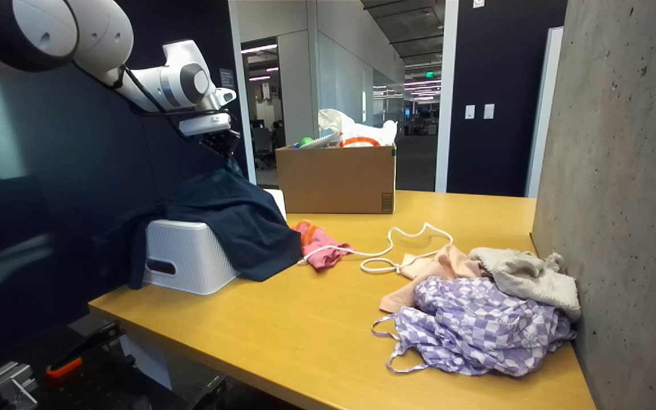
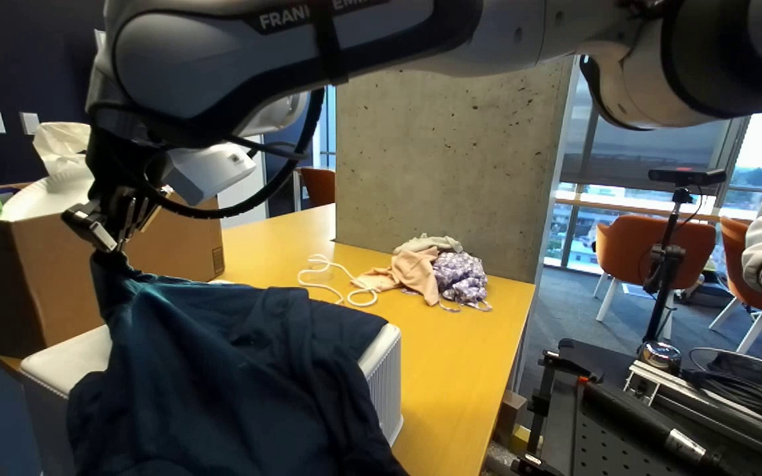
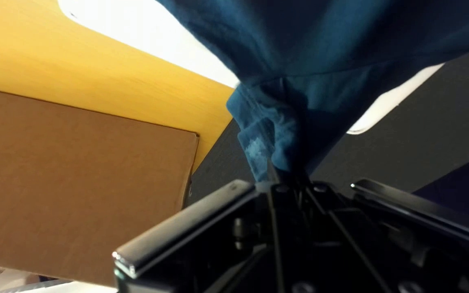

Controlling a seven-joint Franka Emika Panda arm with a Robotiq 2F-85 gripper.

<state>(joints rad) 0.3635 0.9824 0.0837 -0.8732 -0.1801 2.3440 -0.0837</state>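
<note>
1. Wrist view: dark blue cloth (image 3: 328, 40) is pinched by the tool (image 3: 289, 185); jaws are pressed together on a bunched edge of it.
2. Per both exterior views, the cloth is draped over a white stool (image 1: 183, 256); pinched end is held above the stool top, the rest is spread across it, one part hung down to the counter (image 1: 316, 319).
3. Part of the stool top (image 2: 73, 357) is left uncovered in an exterior view.
4. Cardboard box (image 1: 336, 179) is set on the counter near the stool, filled past its rim; a green item (image 1: 305, 141) can be seen at the top.
5. Pink cloth (image 1: 328, 250) is laid just beside the blue cloth's lower edge, crossed by a white cord (image 1: 382, 254).
6. Peach cloth (image 1: 447, 265), purple checked garment (image 1: 476, 327) and grey cloth (image 1: 533, 279) are heaped together beside a concrete pillar (image 1: 618, 171).
</note>
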